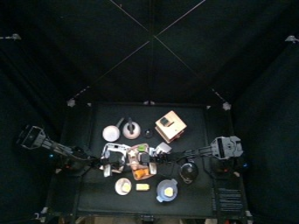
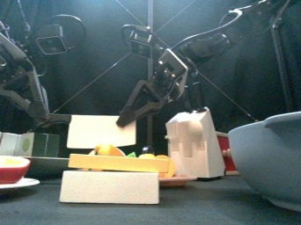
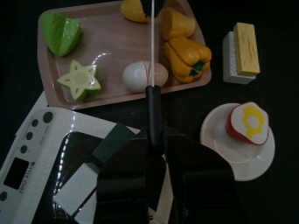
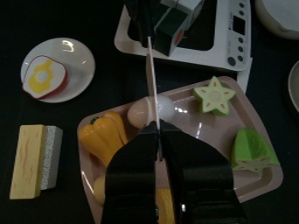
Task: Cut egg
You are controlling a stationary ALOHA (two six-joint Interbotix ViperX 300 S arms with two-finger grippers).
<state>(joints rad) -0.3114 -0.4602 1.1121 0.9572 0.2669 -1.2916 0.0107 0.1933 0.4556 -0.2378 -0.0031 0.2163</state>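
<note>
A white egg (image 3: 142, 75) lies in the middle of a pink tray (image 3: 111, 52), and also shows in the right wrist view (image 4: 149, 110). My left gripper (image 3: 152, 147) is shut on the black handle of a knife (image 3: 152, 39). The thin blade runs across the tray straight over the egg. In the right wrist view the knife blade (image 4: 149, 79) points at my right gripper (image 4: 156, 140), which hovers over the tray's other side just past the egg, jaws shut on the blade. In the top view both grippers meet over the tray (image 1: 142, 164).
On the tray lie a star-shaped slice (image 3: 79, 80), a green piece (image 3: 61, 33) and yellow pepper pieces (image 3: 181, 48). A white scale (image 3: 47, 166) lies beside the left gripper. A plate with a halved fruit (image 3: 246, 127), a yellow block (image 3: 243, 51) and a large bowl (image 2: 276, 158) stand nearby.
</note>
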